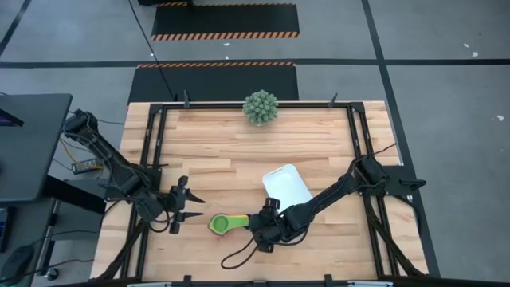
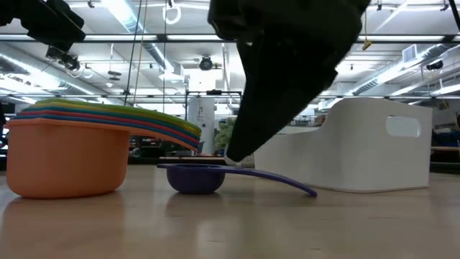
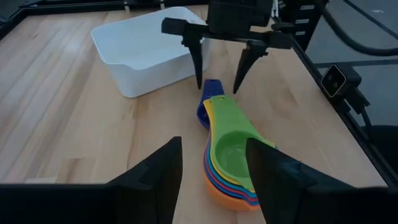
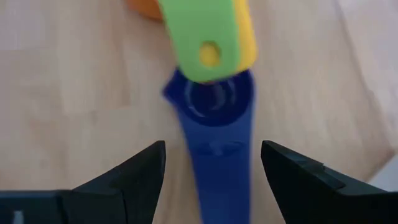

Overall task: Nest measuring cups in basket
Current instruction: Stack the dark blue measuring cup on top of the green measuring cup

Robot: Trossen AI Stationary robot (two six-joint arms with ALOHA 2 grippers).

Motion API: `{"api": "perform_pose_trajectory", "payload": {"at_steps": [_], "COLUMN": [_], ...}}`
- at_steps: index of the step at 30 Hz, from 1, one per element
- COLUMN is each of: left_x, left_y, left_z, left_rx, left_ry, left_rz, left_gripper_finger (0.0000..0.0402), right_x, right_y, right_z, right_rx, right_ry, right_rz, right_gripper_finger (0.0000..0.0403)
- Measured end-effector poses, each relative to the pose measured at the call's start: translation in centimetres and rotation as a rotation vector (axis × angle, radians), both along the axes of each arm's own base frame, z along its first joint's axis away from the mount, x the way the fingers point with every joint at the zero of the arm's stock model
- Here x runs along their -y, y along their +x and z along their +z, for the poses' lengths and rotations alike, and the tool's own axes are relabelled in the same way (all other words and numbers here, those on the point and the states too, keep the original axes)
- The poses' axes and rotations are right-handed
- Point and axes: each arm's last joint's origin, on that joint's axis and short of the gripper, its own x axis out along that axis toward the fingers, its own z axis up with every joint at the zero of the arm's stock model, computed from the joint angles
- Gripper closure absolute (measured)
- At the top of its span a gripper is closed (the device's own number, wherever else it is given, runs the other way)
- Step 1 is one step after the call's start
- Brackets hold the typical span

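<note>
A nested stack of measuring cups (image 3: 229, 163), green on top and orange at the bottom, stands on its base near the table's near edge (image 1: 220, 224). A dark blue cup (image 4: 214, 134) sits alone on the table, its bowl under the stack's overhanging handles (image 2: 192, 177). My right gripper (image 4: 214, 158) is open just above it, pointing down, one finger on each side of the blue handle; I see no touch. My left gripper (image 3: 211, 149) is open, to the left of the stack and apart from it (image 1: 190, 206). The white basket (image 1: 287, 186) stands just beyond the cups.
A green spiky ball plant (image 1: 260, 108) stands at the table's far edge. A dark cable loop (image 1: 239, 255) lies near the front edge under the right arm. Bare wood spreads across the table's middle and far left (image 1: 207, 151).
</note>
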Motion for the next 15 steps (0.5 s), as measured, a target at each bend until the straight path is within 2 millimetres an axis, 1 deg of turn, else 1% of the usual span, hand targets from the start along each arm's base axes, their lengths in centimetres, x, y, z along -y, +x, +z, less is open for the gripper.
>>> {"api": "perform_pose_trajectory", "payload": {"at_steps": [5, 8, 15], "left_x": [0.0, 0.0, -0.1], "left_y": [0.0, 0.0, -0.1], "left_z": [0.0, 0.0, -0.1], "left_rx": [-0.003, -0.004, -0.013], "left_ry": [0.001, 0.002, 0.012], "left_rz": [0.001, 0.001, 0.001], "left_gripper_finger": [0.0218, 0.0218, 0.0218], "right_x": [0.2, 0.1, 0.4], "right_y": [-0.6, -0.5, -1.0], "right_z": [-1.2, -1.6, -2.4], "right_rx": [-0.003, 0.023, 0.011], "right_ry": [-0.013, 0.015, 0.013], "right_rz": [-0.026, -0.020, -0.019], "right_gripper_finger": [0.0130, 0.0130, 0.0134]}}
